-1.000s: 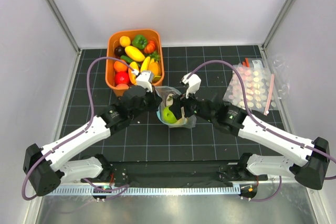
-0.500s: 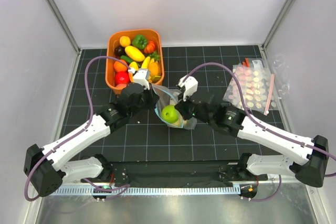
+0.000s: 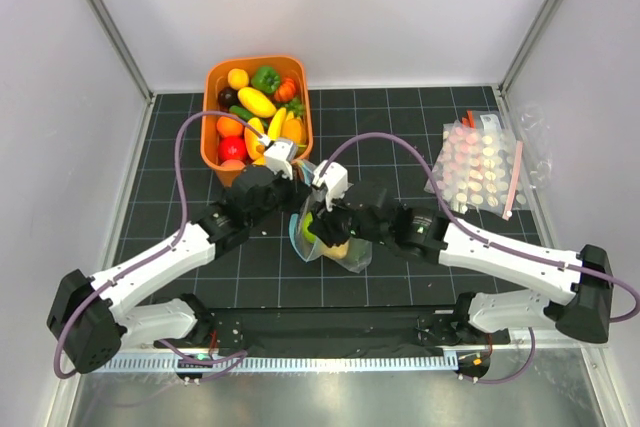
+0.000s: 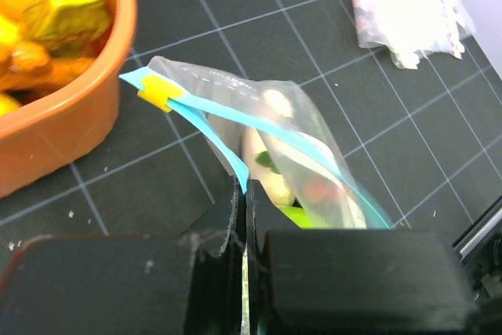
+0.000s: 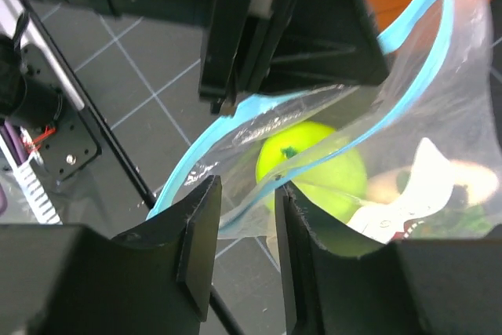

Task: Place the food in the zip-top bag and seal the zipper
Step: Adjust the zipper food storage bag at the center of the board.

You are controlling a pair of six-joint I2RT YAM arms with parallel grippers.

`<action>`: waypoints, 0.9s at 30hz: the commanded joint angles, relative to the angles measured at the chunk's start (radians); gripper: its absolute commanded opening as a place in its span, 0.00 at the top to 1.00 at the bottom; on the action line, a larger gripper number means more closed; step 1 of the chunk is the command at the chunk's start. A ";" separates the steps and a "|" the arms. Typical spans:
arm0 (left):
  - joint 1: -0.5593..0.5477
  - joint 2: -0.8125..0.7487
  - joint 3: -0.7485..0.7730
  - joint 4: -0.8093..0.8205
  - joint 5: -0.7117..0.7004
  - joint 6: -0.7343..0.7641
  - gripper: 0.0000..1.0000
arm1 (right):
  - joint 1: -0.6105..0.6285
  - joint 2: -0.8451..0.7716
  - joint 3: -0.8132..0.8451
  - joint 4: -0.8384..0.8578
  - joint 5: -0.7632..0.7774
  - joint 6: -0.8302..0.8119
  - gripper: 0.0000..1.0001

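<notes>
The clear zip-top bag (image 3: 350,252) stands in the middle of the mat with its mouth up. Its teal zipper (image 4: 223,115) carries a yellow slider (image 4: 154,92). My left gripper (image 4: 241,190) is shut on the zipper strip at the bag's rim. Inside the bag lie the food pieces, a green apple (image 5: 314,166) and a white radish (image 5: 408,202). My right gripper (image 5: 247,209) stands open at the bag's mouth, with the teal rim running between its fingers and touching the right one. From above, the right gripper (image 3: 312,222) partly covers the apple (image 3: 320,234).
An orange basket (image 3: 213,152) holding several toy fruits and vegetables stands at the back left, just behind the left gripper (image 3: 296,177). Pink-dotted clear packs (image 3: 480,172) lie at the right. White walls close in the black gridded mat.
The right gripper has swung left from the bag's right side to its mouth, shut and half reopened. The bag has shifted a little toward the near edge. The left grip is unchanged.
</notes>
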State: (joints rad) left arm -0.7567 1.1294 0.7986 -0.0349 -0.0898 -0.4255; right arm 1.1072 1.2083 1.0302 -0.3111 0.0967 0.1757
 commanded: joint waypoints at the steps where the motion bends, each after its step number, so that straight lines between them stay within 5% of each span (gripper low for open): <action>1: 0.005 -0.010 -0.009 0.175 0.087 0.077 1.00 | 0.003 -0.065 -0.002 0.069 0.063 -0.002 0.59; 5: 0.005 0.047 0.027 0.158 0.136 0.105 1.00 | -0.003 -0.145 -0.054 0.112 0.149 -0.002 0.50; 13: 0.007 0.096 0.045 0.153 0.099 0.134 1.00 | -0.024 -0.257 -0.119 0.182 0.067 -0.021 0.22; 18: 0.007 0.070 0.013 0.197 0.048 0.134 1.00 | -0.095 -0.241 -0.104 0.176 0.115 0.007 0.20; 23: 0.007 0.027 -0.044 0.332 0.022 0.131 1.00 | -0.384 -0.234 -0.139 0.216 -0.063 0.131 0.22; 27: 0.007 0.064 -0.030 0.420 0.173 0.168 1.00 | -0.524 -0.263 -0.200 0.254 -0.143 0.211 0.23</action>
State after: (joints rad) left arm -0.7567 1.1900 0.7494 0.2108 -0.0170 -0.2985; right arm 0.6388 0.9787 0.8577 -0.1314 0.0555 0.2989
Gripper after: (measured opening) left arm 0.014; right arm 0.778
